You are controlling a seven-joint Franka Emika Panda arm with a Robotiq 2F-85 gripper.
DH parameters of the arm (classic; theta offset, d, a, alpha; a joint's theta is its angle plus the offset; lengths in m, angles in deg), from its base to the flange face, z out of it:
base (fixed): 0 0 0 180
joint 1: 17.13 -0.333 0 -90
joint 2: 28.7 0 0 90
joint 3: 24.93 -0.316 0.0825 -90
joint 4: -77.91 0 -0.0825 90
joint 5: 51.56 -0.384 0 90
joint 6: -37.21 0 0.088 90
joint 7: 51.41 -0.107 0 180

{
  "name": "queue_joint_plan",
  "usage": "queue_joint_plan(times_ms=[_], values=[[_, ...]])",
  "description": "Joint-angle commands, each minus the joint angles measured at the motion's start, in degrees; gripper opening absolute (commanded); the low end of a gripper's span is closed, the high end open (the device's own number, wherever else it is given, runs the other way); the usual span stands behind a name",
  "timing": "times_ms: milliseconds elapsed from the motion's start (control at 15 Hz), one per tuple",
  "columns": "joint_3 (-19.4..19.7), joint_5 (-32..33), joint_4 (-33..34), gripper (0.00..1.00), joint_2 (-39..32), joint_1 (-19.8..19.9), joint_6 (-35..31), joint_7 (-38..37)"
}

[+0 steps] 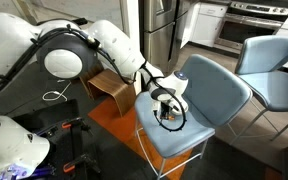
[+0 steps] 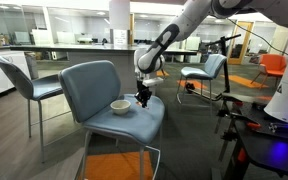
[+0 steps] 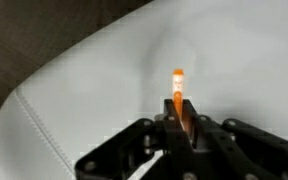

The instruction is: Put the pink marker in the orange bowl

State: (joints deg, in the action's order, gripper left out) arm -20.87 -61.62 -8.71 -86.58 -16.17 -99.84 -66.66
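Open office room, grey-blue padded chair (image 2: 134,122) sitting mid-frame. Tool (image 3: 181,122) squeezing narrow on pink marker (image 3: 178,85); pick-up part looking done. Tool hanging just right of orange bowl (image 2: 120,106). Bowl looking empty. Left to do: moving over bowl, letting marker go.

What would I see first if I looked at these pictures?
A big white arm reaches down to a blue chair in both exterior views. Its tool is down by the seat, beside a small bowl. In the wrist view the tool pinches the marker, whose tip pokes out over the seat.
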Motion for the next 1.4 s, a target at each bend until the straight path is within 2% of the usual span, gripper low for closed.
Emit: queue_joint_plan(times_ms=[0,400,667,933,1333], values=[[1.0,1.4,-2.3,0.03,4.1,-1.5,4.5,-1.7],[-0.4,2.9,2.8,0.03,4.7,-1.5,15.8,1.4],[-1.1,4.6,8.3,0.03,3.2,-1.3,19.9,3.1],[-2.3,5.5,16.0,0.03,-0.3,-0.8,24.0,8.3],[-2.4,7.5,29.0,0.03,-8.9,-1.2,31.4,11.1]])
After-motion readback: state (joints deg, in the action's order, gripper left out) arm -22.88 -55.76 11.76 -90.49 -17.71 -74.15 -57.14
